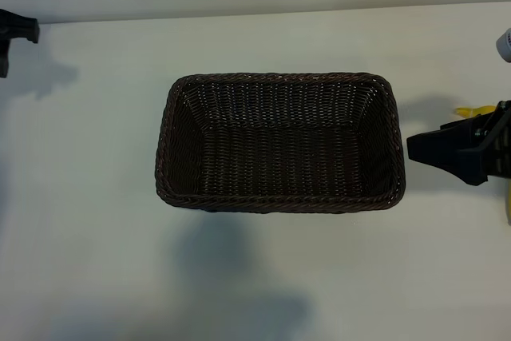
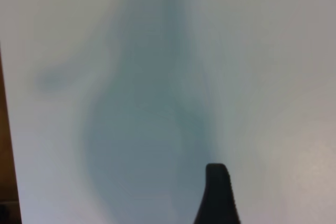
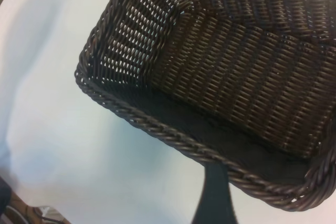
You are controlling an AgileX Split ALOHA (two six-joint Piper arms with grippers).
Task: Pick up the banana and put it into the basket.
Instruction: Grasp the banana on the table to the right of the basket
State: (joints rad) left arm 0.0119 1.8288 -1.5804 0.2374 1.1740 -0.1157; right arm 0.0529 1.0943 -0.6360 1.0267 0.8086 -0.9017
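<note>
Both my grippers stand open, holding nothing — right gripper (image 1: 415,149) waits beside the empty basket (image 1: 279,197), left gripper (image 1: 17,29) off at the far corner.

The black left end effector (image 1: 12,33) sits at the far left edge of the exterior view, only a sliver of it in sight; its wrist view shows one dark fingertip (image 2: 217,195). The black right end effector (image 1: 435,149) reaches in from the right edge, pointing leftward, jaws parted, nothing visible between them.
</note>
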